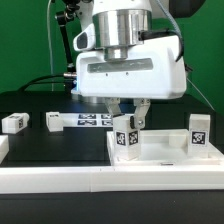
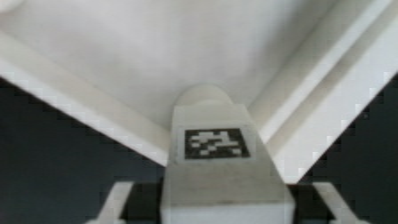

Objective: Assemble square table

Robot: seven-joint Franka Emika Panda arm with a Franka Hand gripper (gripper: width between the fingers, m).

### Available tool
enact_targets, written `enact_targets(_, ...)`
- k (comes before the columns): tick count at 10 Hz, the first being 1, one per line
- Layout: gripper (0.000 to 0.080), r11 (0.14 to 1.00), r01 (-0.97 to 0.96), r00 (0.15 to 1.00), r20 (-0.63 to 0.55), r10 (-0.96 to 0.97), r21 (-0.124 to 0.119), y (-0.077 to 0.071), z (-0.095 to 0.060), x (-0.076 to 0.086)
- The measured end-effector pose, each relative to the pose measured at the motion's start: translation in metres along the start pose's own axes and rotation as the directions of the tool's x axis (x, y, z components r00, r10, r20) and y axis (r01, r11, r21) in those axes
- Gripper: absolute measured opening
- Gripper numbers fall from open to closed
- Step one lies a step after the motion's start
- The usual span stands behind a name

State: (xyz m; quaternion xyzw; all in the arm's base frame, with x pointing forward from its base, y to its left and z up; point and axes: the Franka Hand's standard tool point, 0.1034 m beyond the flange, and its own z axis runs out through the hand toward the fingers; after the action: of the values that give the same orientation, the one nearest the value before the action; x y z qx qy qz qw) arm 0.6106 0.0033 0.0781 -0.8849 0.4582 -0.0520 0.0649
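The square tabletop (image 1: 165, 156) lies at the exterior view's right, its rim up. One tagged white leg (image 1: 125, 134) stands upright at its near left corner and a second leg (image 1: 198, 133) stands at its right side. My gripper (image 1: 131, 117) hangs right over the first leg, its fingers (image 1: 144, 112) straddling the leg's top. In the wrist view the leg (image 2: 221, 140) sits between the fingers (image 2: 128, 203), and the gripper (image 2: 224, 212) is closed on it. The tabletop's corner (image 2: 160, 45) fills the view behind the leg.
Two loose legs (image 1: 13, 122) (image 1: 52, 121) lie on the black table at the exterior view's left. The marker board (image 1: 93, 121) lies flat to the right of them. A long white border rail (image 1: 60, 181) runs along the front.
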Motion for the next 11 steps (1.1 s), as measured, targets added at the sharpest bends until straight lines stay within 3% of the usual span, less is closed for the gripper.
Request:
enact_targets(4, 0.0291, 0.949, -0.317, 0.948, 0.020, 0.317, 0.000, -0.0004, -0.0015, 0.0000)
enact_targets(11, 0.0291, 0.725, -0.688, 0.725, 0.028, 0.689, -0.013, -0.0033, 0.0010, -0.0045)
